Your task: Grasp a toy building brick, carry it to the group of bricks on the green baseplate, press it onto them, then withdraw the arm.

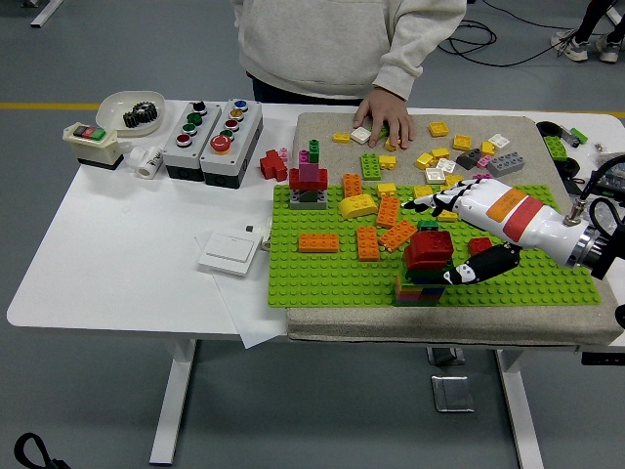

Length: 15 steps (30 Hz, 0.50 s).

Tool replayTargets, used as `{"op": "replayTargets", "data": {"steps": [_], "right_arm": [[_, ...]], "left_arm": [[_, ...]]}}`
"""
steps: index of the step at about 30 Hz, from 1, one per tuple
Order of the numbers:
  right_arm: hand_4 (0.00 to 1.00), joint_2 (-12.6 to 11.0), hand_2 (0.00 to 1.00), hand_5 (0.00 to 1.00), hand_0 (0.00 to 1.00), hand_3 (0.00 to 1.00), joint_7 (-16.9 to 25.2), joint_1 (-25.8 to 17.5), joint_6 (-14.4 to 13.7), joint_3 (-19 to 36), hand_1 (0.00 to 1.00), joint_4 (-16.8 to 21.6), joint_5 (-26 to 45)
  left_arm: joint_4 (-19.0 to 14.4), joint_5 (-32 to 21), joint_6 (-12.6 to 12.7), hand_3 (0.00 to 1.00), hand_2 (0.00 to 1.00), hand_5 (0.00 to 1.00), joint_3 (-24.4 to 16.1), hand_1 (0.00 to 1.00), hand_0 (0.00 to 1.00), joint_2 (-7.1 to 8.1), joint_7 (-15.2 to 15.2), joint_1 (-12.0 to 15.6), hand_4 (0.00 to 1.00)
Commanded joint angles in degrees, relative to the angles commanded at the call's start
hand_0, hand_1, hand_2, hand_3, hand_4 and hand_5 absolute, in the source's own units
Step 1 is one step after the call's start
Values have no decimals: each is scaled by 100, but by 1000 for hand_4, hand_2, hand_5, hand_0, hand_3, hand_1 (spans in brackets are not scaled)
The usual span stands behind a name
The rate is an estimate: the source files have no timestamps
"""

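While fingers spread: right hand released, just at 3 o'clock of the red brick.
Red brick: atop the brick stack on green baseplate.
Person's hand: at 12 o'clock, resting on loose bricks.

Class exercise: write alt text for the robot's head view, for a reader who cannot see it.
A robot's white right hand, fingers spread, flanks a rounded red toy brick topping a small multicoloured brick stack on a green studded baseplate. Across the table, a person's hand rests among loose bricks.
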Motion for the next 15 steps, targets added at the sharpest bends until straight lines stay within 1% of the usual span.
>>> {"op": "replayTargets", "data": {"steps": [1,2,5,7,8,13,14,15], "right_arm": [[998,0,864,620,837,949,1,-2,-1,2,741,2,2],[998,-6,904,634,911,977,-11,-34,-42,43,823,41,23],[998,-29,904,634,911,977,-40,-154,-212,221,823,204,80],[998,-72,904,634,911,977,-60,-315,-394,427,823,411,83],[998,-83,895,655,934,908,-59,-355,-424,482,846,463,80],[998,-170,895,655,934,908,-87,-729,-518,942,846,835,-27],[998,-180,846,658,907,853,-87,-778,-530,1001,813,880,-34],[998,-203,846,658,907,853,-77,-865,-542,1092,813,959,-43]], "left_arm": [[0,0,0,587,720,667,0,701,668,0,0,0,670],[0,5,-2,587,720,667,-2,699,670,0,0,0,670],[1,18,-5,587,720,667,-7,699,670,2,0,1,670],[4,18,-3,587,720,667,-11,699,670,2,1,3,670],[5,19,-4,587,720,665,-12,699,668,2,1,4,669],[7,50,-15,587,720,665,-31,699,668,2,6,-2,669],[7,51,-15,588,720,665,-31,699,669,2,6,-3,669],[8,56,-17,588,720,665,-36,699,669,3,8,-2,669]]}}
